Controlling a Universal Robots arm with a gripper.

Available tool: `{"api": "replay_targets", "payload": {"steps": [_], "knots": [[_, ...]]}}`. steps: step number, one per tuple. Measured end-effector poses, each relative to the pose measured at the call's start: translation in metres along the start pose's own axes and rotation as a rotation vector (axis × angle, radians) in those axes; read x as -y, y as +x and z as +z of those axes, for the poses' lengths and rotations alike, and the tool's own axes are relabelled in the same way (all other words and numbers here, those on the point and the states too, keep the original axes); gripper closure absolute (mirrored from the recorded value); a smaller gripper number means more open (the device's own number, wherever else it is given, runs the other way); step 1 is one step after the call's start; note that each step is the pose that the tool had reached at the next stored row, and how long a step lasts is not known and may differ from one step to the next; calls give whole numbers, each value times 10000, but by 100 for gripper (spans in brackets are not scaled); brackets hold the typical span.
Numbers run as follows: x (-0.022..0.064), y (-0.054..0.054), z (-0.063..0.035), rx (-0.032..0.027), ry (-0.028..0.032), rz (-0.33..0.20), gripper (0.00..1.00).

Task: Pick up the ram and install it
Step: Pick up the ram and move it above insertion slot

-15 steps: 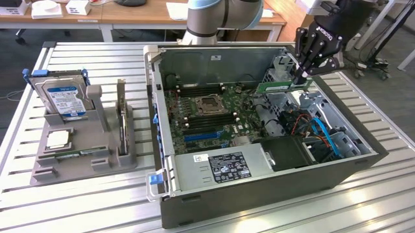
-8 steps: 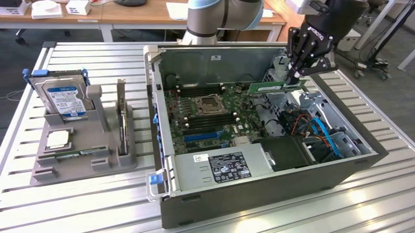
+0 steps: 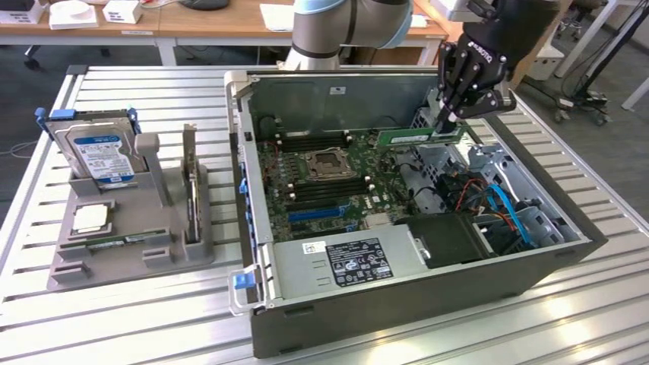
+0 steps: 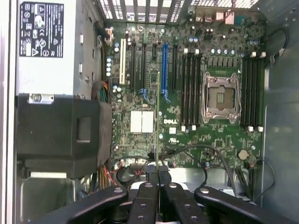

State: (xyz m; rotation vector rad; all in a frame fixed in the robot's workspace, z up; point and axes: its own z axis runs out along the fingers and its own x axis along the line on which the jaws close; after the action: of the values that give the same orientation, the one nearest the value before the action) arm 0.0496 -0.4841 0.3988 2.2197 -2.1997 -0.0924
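My black gripper (image 3: 446,125) hangs over the far right part of the open computer case (image 3: 406,304), shut on the ram (image 3: 406,138). The ram is a thin green stick, held level and on edge above the motherboard (image 3: 324,182). In the wrist view the ram (image 4: 158,116) shows edge-on as a thin line running out from between the shut fingers (image 4: 148,179). There it shows just beside the blue slot (image 4: 164,67), on the side away from the black memory slots (image 4: 190,88) and the CPU socket (image 4: 221,97).
A grey holder (image 3: 132,228) on the exterior view's left carries a blue-labelled hard drive (image 3: 96,156), an upright expansion card (image 3: 190,182) and a second green stick (image 3: 112,243) lying flat. The power supply (image 3: 345,258), drive bays and cables (image 3: 497,205) fill the near side of the case.
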Motion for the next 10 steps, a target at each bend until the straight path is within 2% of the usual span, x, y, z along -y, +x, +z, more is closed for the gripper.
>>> {"api": "replay_targets", "payload": {"steps": [10], "knots": [[-171,-8,10,0,0,5,89]]}}
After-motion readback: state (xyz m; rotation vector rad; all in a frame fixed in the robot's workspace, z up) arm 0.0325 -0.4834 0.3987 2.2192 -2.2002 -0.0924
